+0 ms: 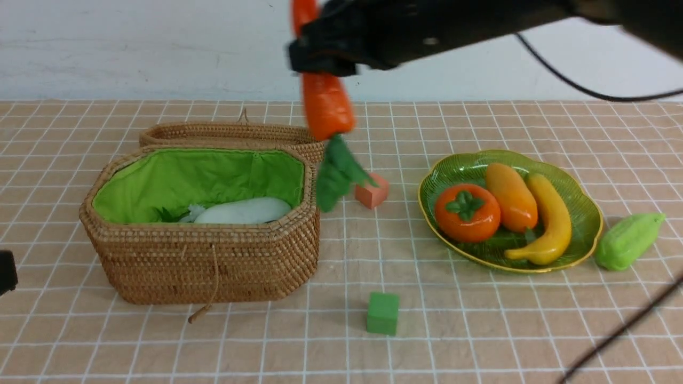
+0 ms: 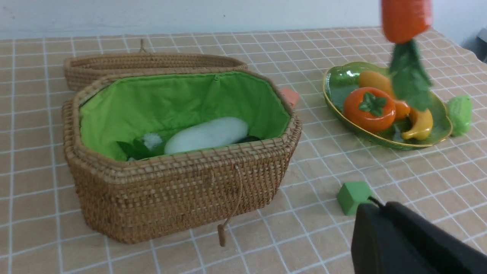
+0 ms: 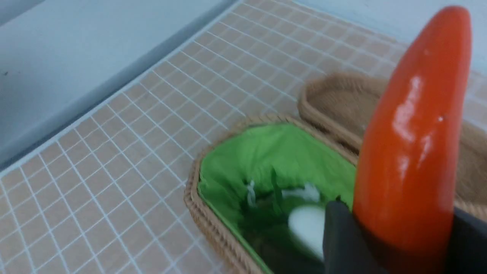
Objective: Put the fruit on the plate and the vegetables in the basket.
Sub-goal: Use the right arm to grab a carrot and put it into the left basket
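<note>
Checked surface point(image 1: 480, 330): banana point(image 1: 549, 218), mango point(image 1: 511, 196) and persimmon point(image 1: 467, 212) fill the plate point(image 1: 459, 165). Radish point(image 1: 243, 211) lies in the basket point(image 1: 203, 261). Right claw point(image 1: 323, 58) clamps the carrot point(image 1: 326, 106) aloft. Gourd point(image 1: 628, 240) lies outside. Left claw point(image 2: 374, 213) is closed.

Soft even light, motion-blurred carrot point(image 1: 326, 109)

Wicker basket point(image 1: 213, 266), green-lined, stands open, lid point(image 1: 229, 133) lying behind it; a white radish point(image 1: 243, 211) lies flat inside. Carrot point(image 1: 326, 106) hangs airborne over the basket's right end, tip up, leaves down. Right of the basket, a green glass plate point(image 1: 459, 165) bears persimmon point(image 1: 467, 212), mango point(image 1: 510, 196) and banana point(image 1: 552, 218). Green gourd point(image 1: 628, 240) lies just beyond the plate.
</note>
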You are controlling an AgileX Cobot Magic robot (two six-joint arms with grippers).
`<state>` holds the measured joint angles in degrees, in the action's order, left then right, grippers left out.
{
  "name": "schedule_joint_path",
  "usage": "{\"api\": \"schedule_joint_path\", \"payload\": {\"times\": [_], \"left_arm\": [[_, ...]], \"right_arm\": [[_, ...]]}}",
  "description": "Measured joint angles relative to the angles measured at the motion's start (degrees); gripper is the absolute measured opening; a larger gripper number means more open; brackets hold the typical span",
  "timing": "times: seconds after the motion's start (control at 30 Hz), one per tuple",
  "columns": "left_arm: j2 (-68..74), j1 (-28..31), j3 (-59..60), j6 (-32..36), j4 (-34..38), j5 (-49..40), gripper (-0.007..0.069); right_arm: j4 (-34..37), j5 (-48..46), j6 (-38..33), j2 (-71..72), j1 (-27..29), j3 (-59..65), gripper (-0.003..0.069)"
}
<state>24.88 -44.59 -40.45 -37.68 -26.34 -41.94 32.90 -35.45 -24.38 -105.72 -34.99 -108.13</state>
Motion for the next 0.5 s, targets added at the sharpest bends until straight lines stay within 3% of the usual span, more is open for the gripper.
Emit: {"api": "schedule_joint_path", "payload": {"times": [0.23,0.33,0.4,0.5], "left_arm": [[0.0,0.0,0.0,0.38,0.05,-0.26,-0.0003],[0.0,0.0,0.0,0.44,0.11,-0.59,-0.0002],[0.0,0.0,0.0,0.49,0.11,-0.66,-0.0001],[0.0,0.0,0.0,0.49,0.11,-0.55,0.0]], "right_arm": [[-0.76,-1.64,-8.91,-22.28,-3.78,-21.81,0.029],[-1.26,-3.06,-9.68,-26.23,-3.9,-25.7,0.0375],[-2.66,-6.32,-9.81,-28.07,-3.92,-27.87,0.0529],[-5.59,-11.84,-9.0,-27.42,-3.92,-29.28,0.0647]]}}
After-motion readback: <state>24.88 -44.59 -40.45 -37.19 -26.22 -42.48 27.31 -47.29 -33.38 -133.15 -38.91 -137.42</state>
